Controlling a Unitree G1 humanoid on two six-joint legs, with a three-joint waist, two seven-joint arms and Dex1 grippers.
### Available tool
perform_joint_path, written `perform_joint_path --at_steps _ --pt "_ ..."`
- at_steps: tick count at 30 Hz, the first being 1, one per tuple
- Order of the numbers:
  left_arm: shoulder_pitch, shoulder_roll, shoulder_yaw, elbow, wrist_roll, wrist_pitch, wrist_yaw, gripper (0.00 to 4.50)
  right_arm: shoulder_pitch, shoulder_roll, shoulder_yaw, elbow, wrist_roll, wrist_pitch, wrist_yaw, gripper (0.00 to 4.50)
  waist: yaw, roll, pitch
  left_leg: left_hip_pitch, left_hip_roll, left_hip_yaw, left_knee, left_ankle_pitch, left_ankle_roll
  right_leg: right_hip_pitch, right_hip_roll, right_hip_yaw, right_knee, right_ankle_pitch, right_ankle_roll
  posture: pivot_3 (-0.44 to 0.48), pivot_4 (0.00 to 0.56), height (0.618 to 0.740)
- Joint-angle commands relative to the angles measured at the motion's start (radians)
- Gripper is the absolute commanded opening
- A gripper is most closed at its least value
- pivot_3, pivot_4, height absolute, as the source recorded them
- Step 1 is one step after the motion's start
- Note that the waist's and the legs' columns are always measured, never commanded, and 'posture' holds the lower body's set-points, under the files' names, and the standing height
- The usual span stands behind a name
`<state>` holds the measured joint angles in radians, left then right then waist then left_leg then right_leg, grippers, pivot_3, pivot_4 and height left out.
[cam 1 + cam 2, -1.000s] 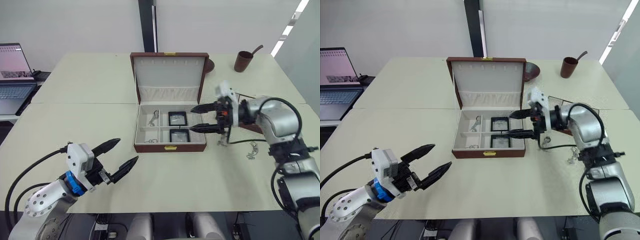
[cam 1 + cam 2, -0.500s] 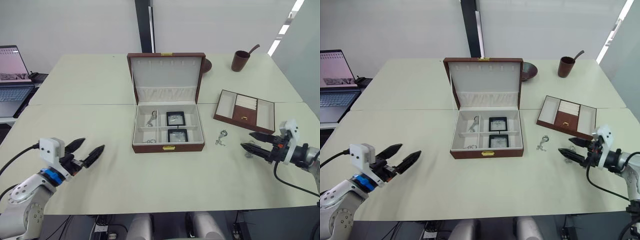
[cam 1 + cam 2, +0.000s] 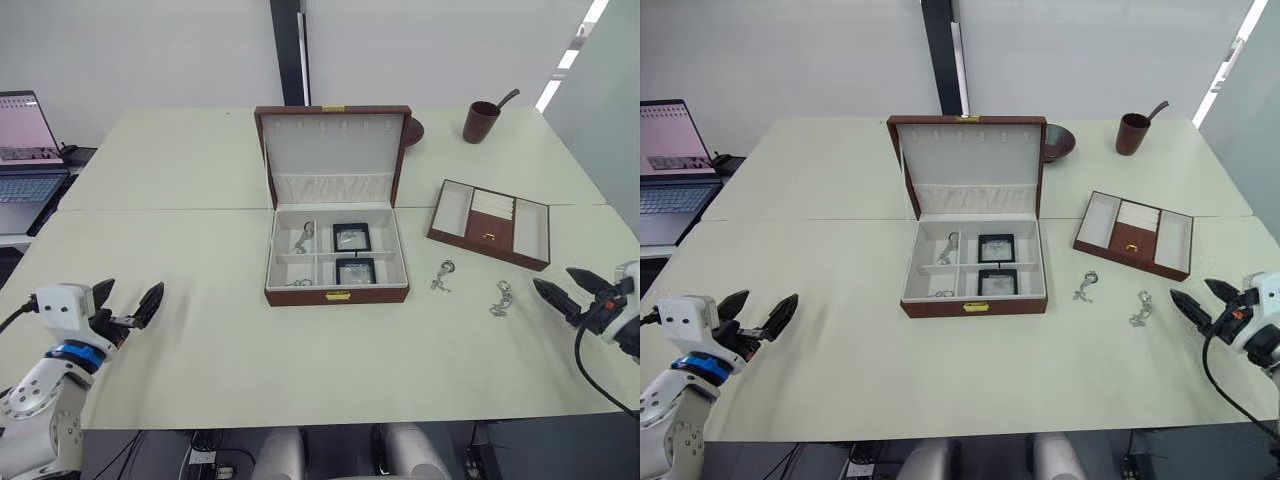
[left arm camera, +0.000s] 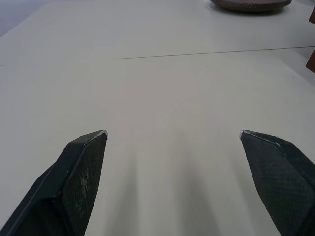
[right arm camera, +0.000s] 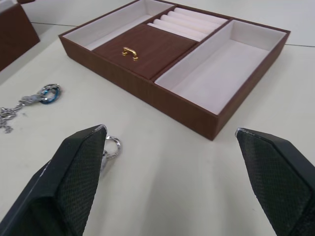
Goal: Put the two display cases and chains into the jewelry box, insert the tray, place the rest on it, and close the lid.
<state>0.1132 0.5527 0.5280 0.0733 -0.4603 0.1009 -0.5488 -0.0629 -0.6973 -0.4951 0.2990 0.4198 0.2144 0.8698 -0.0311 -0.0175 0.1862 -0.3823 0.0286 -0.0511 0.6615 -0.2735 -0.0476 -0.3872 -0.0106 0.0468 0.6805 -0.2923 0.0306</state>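
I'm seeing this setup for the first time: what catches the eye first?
The large reddish-brown jewelry box stands open at the table's centre, its cream-lined lid upright and two small black display cases in its right compartments. To its right lies the shallow brown tray with a gold knob, with two silver chains loose on the table in front of it. Both open grippers hang at the table's near edges.

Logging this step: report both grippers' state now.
Left gripper: open, holding nothing, over bare table.
Right gripper: open, holding nothing, near a chain and the tray.
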Motion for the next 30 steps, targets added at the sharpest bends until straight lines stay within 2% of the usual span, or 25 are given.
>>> perform_joint_path --at_steps 1,23,30 --pt "0.002 -0.010 0.047 -0.009 0.012 -0.035 0.047 4.50 -0.017 0.002 -0.026 0.029 -0.005 -0.065 -0.035 4.45 0.000 0.000 0.000 0.000 0.000 0.000 0.000 0.000 0.000 0.000 0.000 0.000 0.000 0.000 0.000 0.000 0.150 0.740" --pt "0.010 -0.028 0.034 -0.057 0.013 -0.020 0.093 4.50 -0.034 -0.007 -0.004 0.096 -0.013 -0.119 -0.062 4.45 0.000 0.000 0.000 0.000 0.000 0.000 0.000 0.000 0.000 0.000 0.000 0.000 0.000 0.000 0.000 0.000 0.150 0.740" --pt "0.007 -0.013 -0.002 -0.173 -0.029 0.038 0.043 4.50 -0.055 -0.052 0.020 0.061 -0.001 -0.084 0.001 4.45 0.000 0.000 0.000 0.000 0.000 0.000 0.000 0.000 0.000 0.000 0.000 0.000 0.000 0.000 0.000 0.000 0.150 0.740"
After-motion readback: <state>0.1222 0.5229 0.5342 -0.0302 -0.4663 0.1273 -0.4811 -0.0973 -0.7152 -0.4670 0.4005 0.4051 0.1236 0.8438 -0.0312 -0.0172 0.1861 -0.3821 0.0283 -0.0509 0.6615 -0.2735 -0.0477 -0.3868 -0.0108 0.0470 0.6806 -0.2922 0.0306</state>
